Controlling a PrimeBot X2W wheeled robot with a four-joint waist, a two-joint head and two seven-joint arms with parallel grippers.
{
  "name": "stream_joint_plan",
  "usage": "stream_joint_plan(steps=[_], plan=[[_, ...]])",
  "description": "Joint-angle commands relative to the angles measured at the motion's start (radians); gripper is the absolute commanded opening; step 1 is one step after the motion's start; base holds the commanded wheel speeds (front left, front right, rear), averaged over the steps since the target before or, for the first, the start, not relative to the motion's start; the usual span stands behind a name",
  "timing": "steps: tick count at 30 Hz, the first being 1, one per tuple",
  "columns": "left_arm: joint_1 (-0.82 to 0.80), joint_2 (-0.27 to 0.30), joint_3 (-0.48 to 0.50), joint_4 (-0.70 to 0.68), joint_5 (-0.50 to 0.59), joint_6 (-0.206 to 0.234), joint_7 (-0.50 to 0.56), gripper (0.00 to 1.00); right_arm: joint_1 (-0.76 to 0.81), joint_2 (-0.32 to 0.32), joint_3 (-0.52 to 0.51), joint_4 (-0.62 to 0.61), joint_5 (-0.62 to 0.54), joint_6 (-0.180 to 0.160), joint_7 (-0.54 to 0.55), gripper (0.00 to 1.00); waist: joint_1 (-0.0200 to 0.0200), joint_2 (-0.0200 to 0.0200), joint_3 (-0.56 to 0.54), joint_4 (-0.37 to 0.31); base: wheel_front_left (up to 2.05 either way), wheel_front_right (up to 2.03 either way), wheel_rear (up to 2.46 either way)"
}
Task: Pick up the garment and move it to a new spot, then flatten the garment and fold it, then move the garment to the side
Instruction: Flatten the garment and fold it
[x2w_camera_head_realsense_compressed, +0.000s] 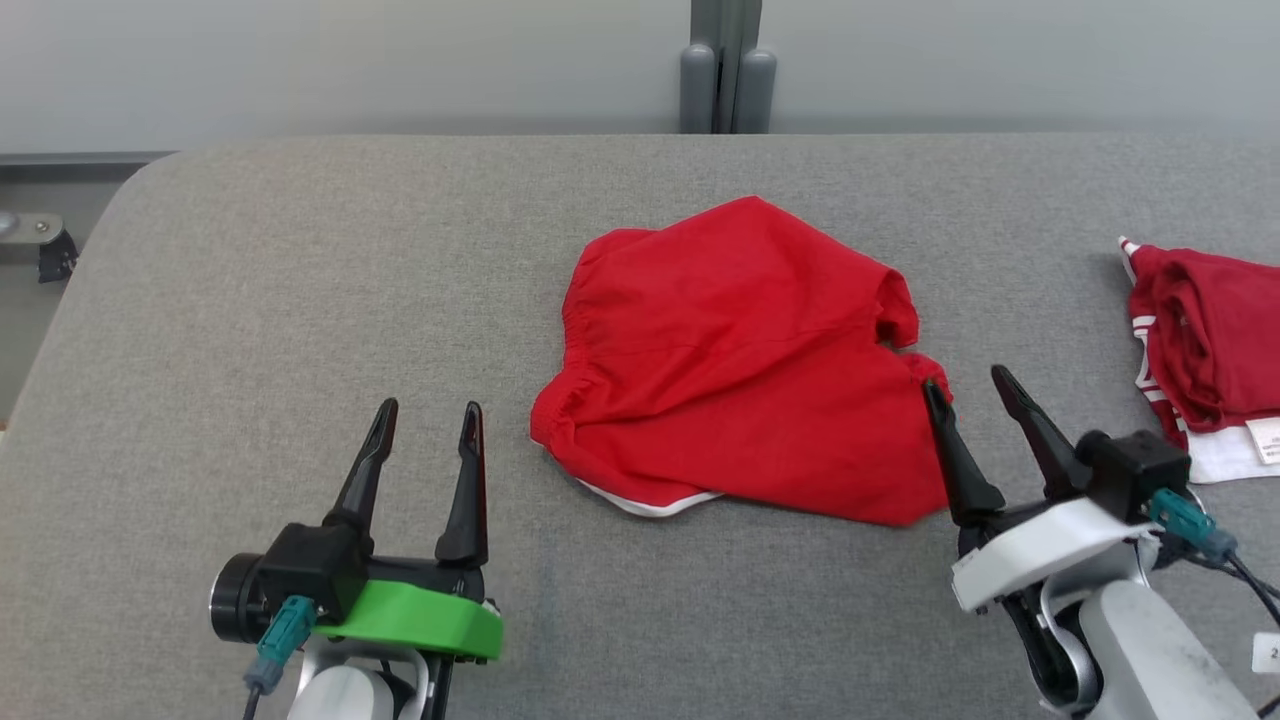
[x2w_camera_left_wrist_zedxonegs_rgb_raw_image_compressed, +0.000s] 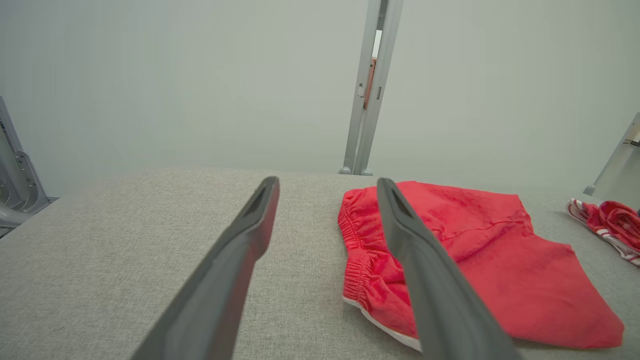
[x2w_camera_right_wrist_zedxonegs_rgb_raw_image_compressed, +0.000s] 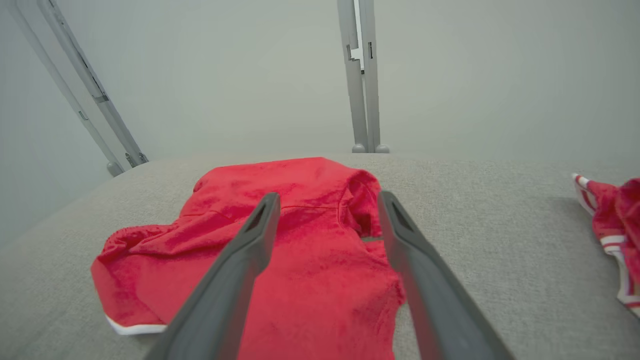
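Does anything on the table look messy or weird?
Yes. The red shorts in the middle of the table lie rumpled and skewed, not flat. One leg is bunched up at the far right, and a white hem peeks out at the near edge. A second red garment sits heaped at the right edge.

Left end effector (x2w_camera_head_realsense_compressed: 430, 406): head view, 7 o'clock; fingers wide apart, pointing to 12 o'clock; empty. Right end effector (x2w_camera_head_realsense_compressed: 965, 378): head view, 4 o'clock; fingers wide apart, leaning toward 11 o'clock; empty. Both on pale forearms (x2w_camera_head_realsense_compressed: 1150, 640).
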Motion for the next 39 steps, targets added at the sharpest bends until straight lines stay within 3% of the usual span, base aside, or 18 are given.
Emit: stream_joint_plan(steps=[1, 9, 14, 23, 31, 32, 33, 39], plan=[[0.014, 0.002, 0.007, -0.003, 0.003, -0.004, 0.000, 1.00, 0.040, 0.024, -0.038, -0.019, -0.027, 0.000, -0.002, 1.00, 0.0000, -0.0001, -0.009, -0.014, 0.00, 0.00, 0.00], [0.005, 0.002, 0.005, 0.000, 0.012, -0.011, 0.000, 1.00, 0.115, 0.107, -0.120, -0.012, -0.109, 0.000, -0.003, 1.00, 0.0000, -0.0001, 0.009, -0.026, 0.00, 0.00, 0.00], [-0.008, 0.002, 0.000, 0.003, 0.014, -0.015, 0.000, 1.00, 0.099, 0.115, -0.139, 0.027, -0.124, 0.000, -0.003, 1.00, 0.0000, -0.0001, 0.026, -0.021, 0.00, 0.00, 0.00], [-0.031, 0.002, -0.020, 0.010, 0.007, -0.007, 0.000, 1.00, 0.044, 0.117, -0.112, 0.214, -0.094, 0.000, 0.014, 1.00, 0.0000, -0.0001, 0.065, 0.002, 0.00, 0.00, 0.00], [-0.040, 0.002, -0.029, 0.016, 0.006, -0.001, 0.000, 1.00, -0.007, 0.118, -0.091, 0.280, -0.062, 0.000, 0.004, 1.00, 0.0000, -0.0001, 0.078, 0.012, 0.00, 0.00, 0.00], [-0.040, 0.002, -0.030, 0.018, 0.005, -0.001, 0.000, 1.00, -0.011, 0.116, -0.082, 0.282, -0.055, 0.000, 0.003, 0.36, 0.0000, -0.0001, 0.078, 0.012, 0.00, 0.00, 0.00], [-0.041, 0.002, -0.031, 0.019, 0.005, 0.000, 0.000, 1.00, -0.013, 0.113, -0.079, 0.284, -0.047, 0.000, 0.001, 0.00, 0.0000, -0.0001, 0.077, 0.012, 0.00, 0.00, 0.00], [-0.039, 0.002, -0.029, 0.023, 0.002, 0.003, 0.000, 1.00, -0.023, 0.098, -0.056, 0.270, -0.009, 0.000, -0.002, 0.00, 0.0000, -0.0001, 0.065, 0.006, 0.00, 0.00, 0.00]])
